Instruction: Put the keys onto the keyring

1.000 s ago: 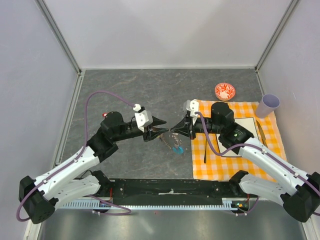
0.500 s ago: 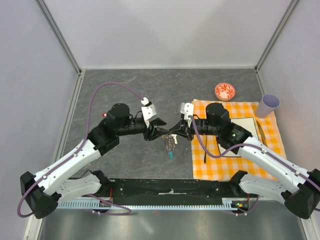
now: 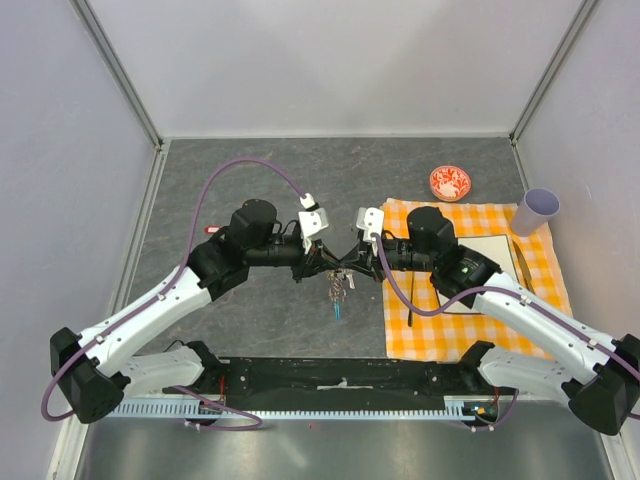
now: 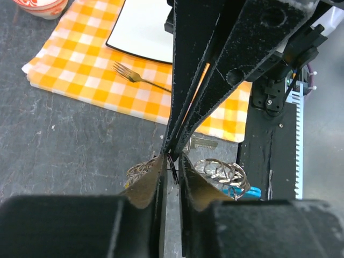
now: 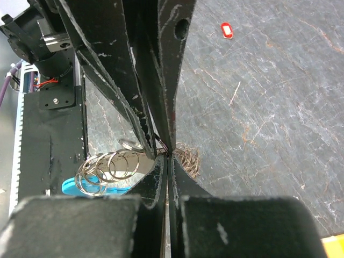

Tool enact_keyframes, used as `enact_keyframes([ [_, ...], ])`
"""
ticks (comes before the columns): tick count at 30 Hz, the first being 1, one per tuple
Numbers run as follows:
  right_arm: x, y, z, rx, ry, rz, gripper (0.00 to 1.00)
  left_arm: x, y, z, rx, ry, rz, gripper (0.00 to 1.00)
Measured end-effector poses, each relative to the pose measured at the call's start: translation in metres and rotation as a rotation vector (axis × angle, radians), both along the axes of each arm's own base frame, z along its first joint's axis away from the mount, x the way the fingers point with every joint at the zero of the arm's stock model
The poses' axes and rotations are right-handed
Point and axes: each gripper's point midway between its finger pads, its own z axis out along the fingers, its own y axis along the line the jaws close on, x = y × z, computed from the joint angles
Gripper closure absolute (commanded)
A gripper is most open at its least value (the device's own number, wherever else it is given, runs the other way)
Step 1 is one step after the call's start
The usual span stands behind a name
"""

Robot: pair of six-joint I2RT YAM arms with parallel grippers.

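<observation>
Right claw (image 5: 167, 164) is pressing together, pinching the keyring (image 4: 220, 171) by a thin loop; left claw (image 4: 172, 167), tip to tip with it, is standing narrowly parted around that loop, rings dangling over the bench (image 3: 250, 170)

Both arms are reaching inward, the left gripper (image 3: 325, 263) and right gripper (image 3: 351, 258) meeting tip to tip, left jaws standing narrowly parted, right jaws pressing together.

Keyring (image 4: 220, 171): bright glossy metal rings; cyan tab (image 4: 244, 192) smooth plastic. Table (image 4: 64, 140): matt dark stone look, pale veins. Checked cloth (image 4: 80, 70): woven fabric. Right claw (image 5: 167, 160): matt black, scuffed.
</observation>
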Motion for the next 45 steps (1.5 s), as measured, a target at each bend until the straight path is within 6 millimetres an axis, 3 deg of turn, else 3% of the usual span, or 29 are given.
enact_keyframes([
  [4,0.0,-0.001,-0.003,-0.011,0.007,-0.005,1.0,-0.003,0.001,-0.002,0.014,0.006,-0.014,0.98],
  [12,0.0,-0.001,-0.003,-0.016,0.003,-0.01,1.0,-0.004,0.002,-0.003,0.026,-0.004,-0.026,0.98],
  [21,0.0,-0.003,0.008,0.015,-0.017,-0.024,0.7,-0.005,0.003,0.01,-0.018,-0.056,-0.024,0.98],
  [27,-0.001,-0.007,0.017,0.052,-0.039,-0.044,0.63,-0.006,0.002,0.019,-0.063,-0.098,-0.03,0.98],
  [35,-0.005,-0.01,0.006,0.047,-0.018,-0.045,0.59,-0.005,0.002,0.017,-0.081,-0.117,-0.028,0.98],
  [41,-0.007,-0.007,0.007,0.069,-0.014,-0.031,0.58,-0.005,0.001,0.02,-0.091,-0.126,-0.03,0.98],
  [43,-0.008,-0.007,0.007,0.074,-0.013,-0.026,0.64,-0.005,0.0,0.021,-0.095,-0.128,-0.035,0.98],
  [45,-0.008,-0.006,0.009,0.081,-0.016,-0.024,0.78,-0.007,0.0,0.021,-0.098,-0.127,-0.043,0.98],
])
